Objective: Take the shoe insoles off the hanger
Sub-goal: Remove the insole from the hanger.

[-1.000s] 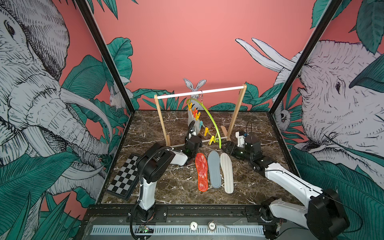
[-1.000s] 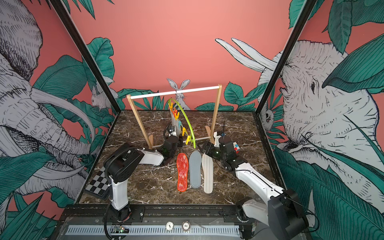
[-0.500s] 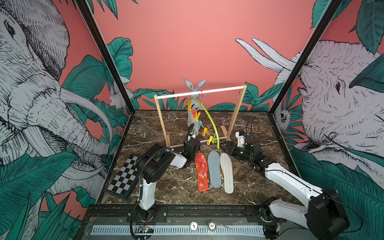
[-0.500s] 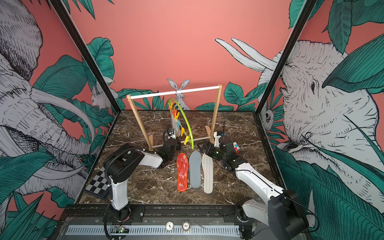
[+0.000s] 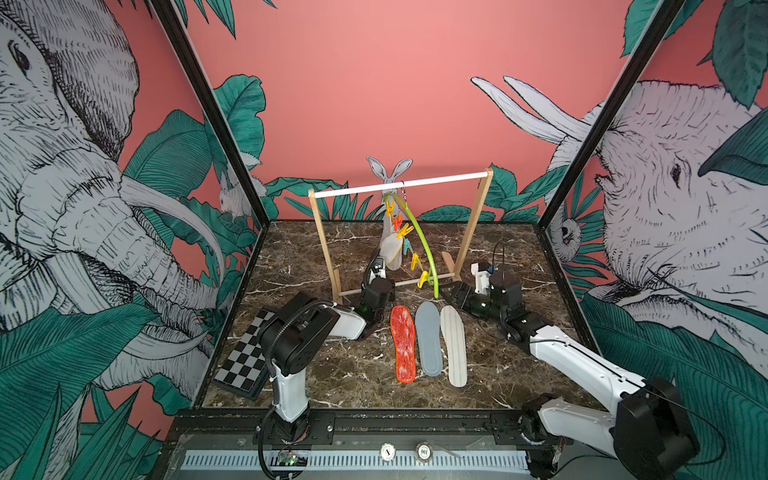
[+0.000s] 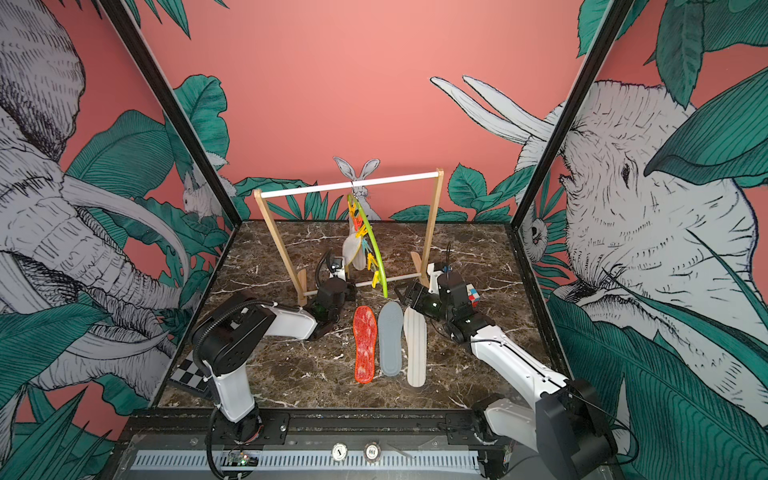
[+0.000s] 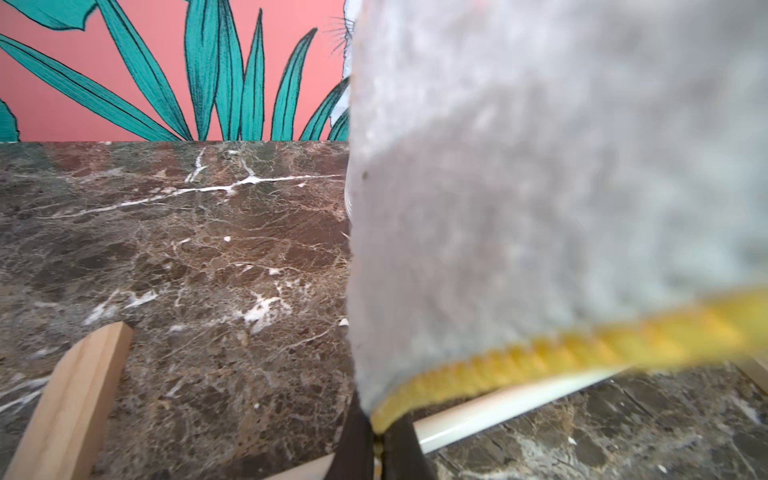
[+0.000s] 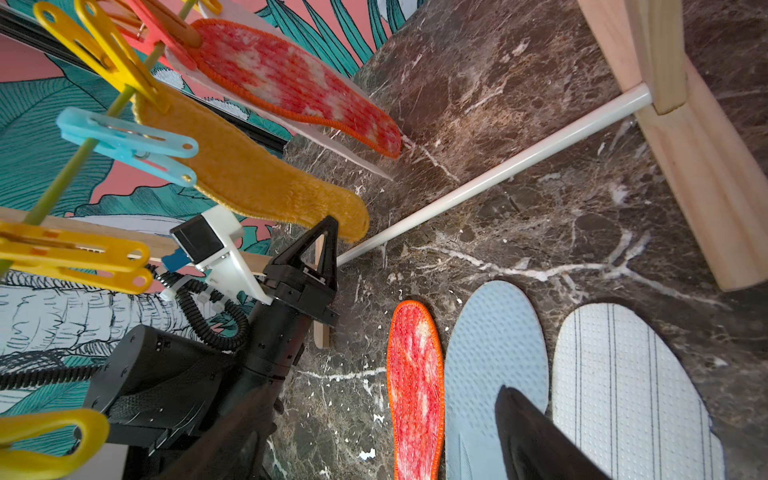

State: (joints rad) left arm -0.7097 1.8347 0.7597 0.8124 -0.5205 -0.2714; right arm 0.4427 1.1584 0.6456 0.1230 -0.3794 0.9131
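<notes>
While three insoles (image 5: 429, 338) lie on the table (image 5: 345, 374) and at least two hang on the hanger (image 5: 433, 274), left tool (image 8: 328, 232) clamps the fuzzy insole (image 8: 249, 174) by its tip, right tool (image 5: 457, 296) gapes empty.

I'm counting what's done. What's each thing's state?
Lime-green plastic hanger: hanging.
Fuzzy yellow insole: pegged.
Pegged red-orange mottled insole: hanging.
Loose red-orange mottled insole: lying flat.
Grey-blue insole: lying flat.
White striped insole: lying flat.
Left pincer: shut on fuzzy yellow insole.
Right pincer: open.
</notes>
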